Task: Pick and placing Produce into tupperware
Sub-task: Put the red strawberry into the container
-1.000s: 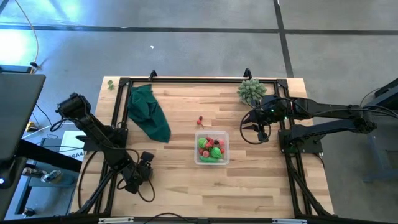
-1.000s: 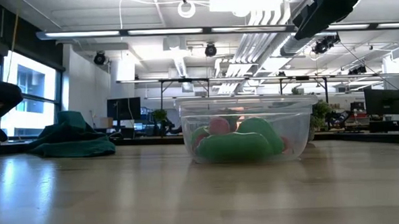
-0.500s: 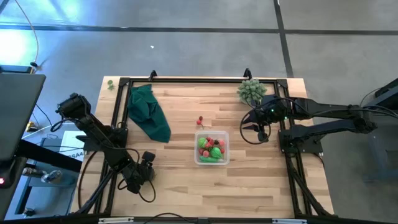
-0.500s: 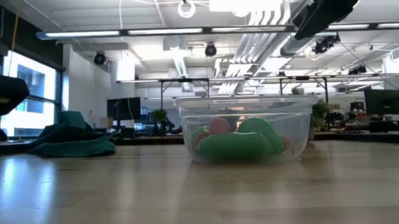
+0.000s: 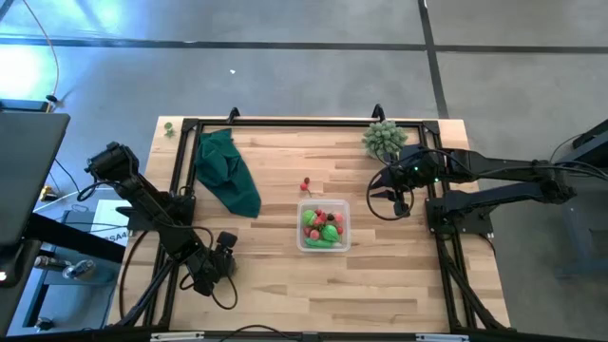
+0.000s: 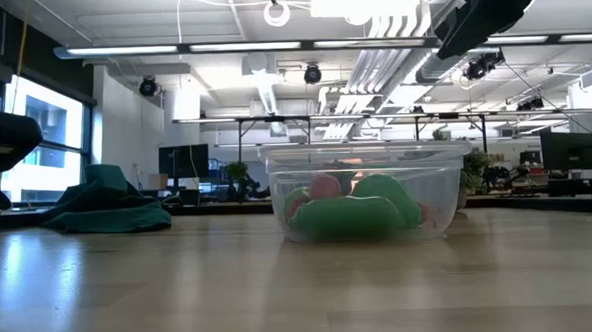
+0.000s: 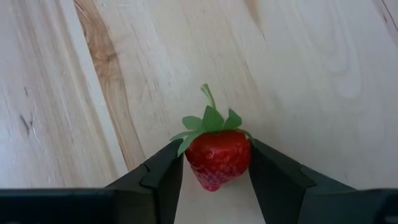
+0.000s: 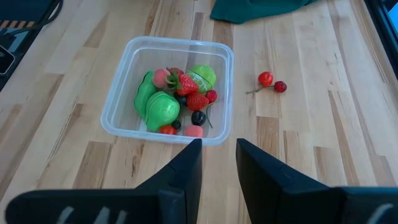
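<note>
The clear tupperware [image 5: 302,244] stands mid-table, its wall [image 6: 437,185] close in the low view. It holds green pieces [image 8: 160,107], red strawberries and dark berries. A pair of red cherries [image 5: 306,184] lies on the wood just beyond it, also visible as cherries [image 8: 272,82]. My left gripper [image 5: 223,246] is near the table's near-left corner, shut on a red strawberry [image 7: 217,154] with green leaves. My right gripper [image 5: 392,197] hovers open to the right of the tupperware, its fingers [image 8: 186,165] apart and holding nothing. My left gripper [image 7: 214,163] pinches the strawberry's red body [image 7: 200,163] between its two fingers [image 7: 163,179], one on each side. The leafy cap [image 7: 211,118] and stem point away from the gripper, past the fingertips. Bare wood shows beyond the fruit; whether it touches the table cannot be told.
A dark green cloth [image 5: 228,173] lies crumpled at the far left of the table. A pale green spiky plant [image 5: 384,139] stands at the far right corner. A black frame [image 5: 285,123] borders the table. Bare wood stretches along the near side [image 5: 323,290].
In the low view the left arm's dark end has shifted slightly up and toward the table's right, then kept still. The strawberry stays in its fingers. The right arm, tupperware and cherries have not moved.
</note>
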Motion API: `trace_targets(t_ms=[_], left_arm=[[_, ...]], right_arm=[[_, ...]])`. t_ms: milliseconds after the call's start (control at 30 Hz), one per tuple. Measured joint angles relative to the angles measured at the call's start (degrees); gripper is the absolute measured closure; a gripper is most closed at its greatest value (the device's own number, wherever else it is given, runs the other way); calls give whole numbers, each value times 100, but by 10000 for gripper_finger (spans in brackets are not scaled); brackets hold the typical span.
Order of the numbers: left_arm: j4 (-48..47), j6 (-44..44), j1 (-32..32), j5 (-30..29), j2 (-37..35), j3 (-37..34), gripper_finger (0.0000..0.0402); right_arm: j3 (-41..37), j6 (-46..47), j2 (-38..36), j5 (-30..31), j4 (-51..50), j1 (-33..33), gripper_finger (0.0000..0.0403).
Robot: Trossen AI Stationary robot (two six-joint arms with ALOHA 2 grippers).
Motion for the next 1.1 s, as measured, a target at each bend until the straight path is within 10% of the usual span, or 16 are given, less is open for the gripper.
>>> trace_targets(t_ms=[733, 1100], left_arm=[[112, -36, 0, -410, -213, 11, 265], [996, 773, 388, -2396, -1464, 11, 260]], right_arm=[[0, -1, 0, 1, -1, -1, 313], [0, 0, -1, -1, 0, 0, 313]])
